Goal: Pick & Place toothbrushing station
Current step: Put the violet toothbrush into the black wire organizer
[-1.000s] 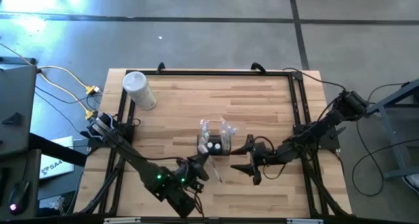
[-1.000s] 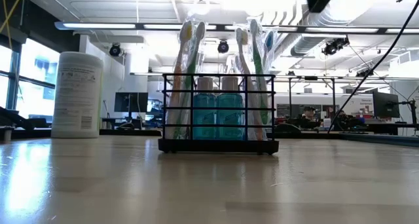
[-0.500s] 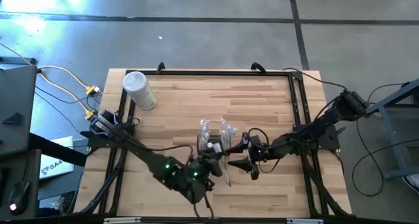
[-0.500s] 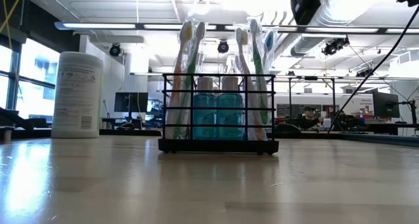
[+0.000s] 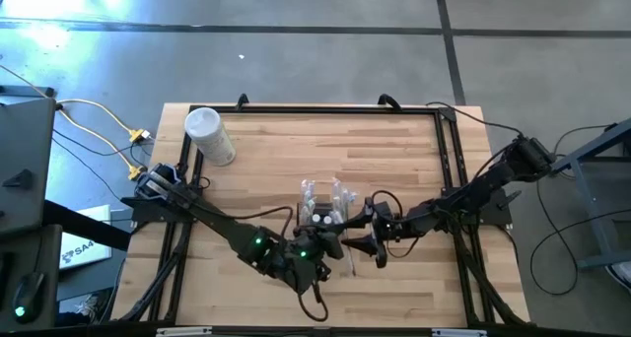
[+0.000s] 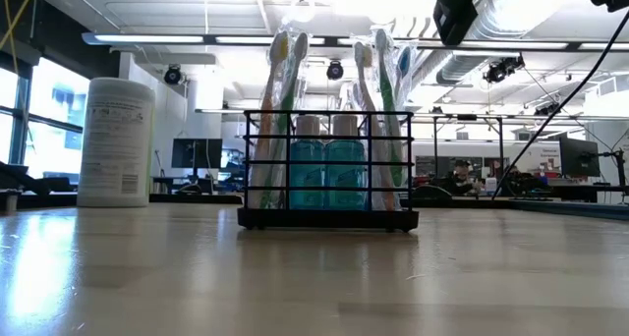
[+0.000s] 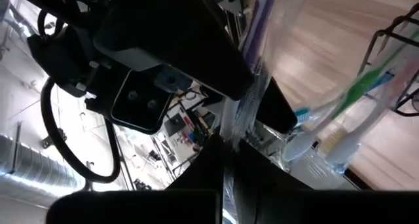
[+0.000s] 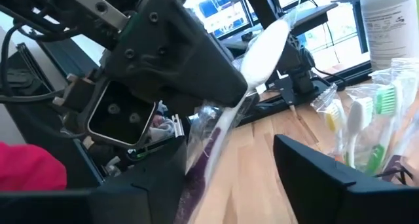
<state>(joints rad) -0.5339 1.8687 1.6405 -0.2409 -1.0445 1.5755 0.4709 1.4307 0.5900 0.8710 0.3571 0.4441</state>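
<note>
White canister (image 5: 209, 135): upright near the far left corner of the tabletop (image 5: 394, 150), well apart from both pincers.
Left pincer (image 5: 333, 246): fingers together, clamped on a wrapped toothbrush (image 5: 347, 259), just on the near side of the station.
Toothbrushing station (image 5: 324, 211): black wire holder mid-tabletop, upright, wrapped brushes at both ends, two blue bottles (image 6: 326, 169) between.
Right pincer (image 5: 377, 243): fingers apart, just right of the station, either side of the wrapped toothbrush in its wrist view.
Open room: bare wood beyond the station to the far edge; near edge close behind the left pincer.
</note>
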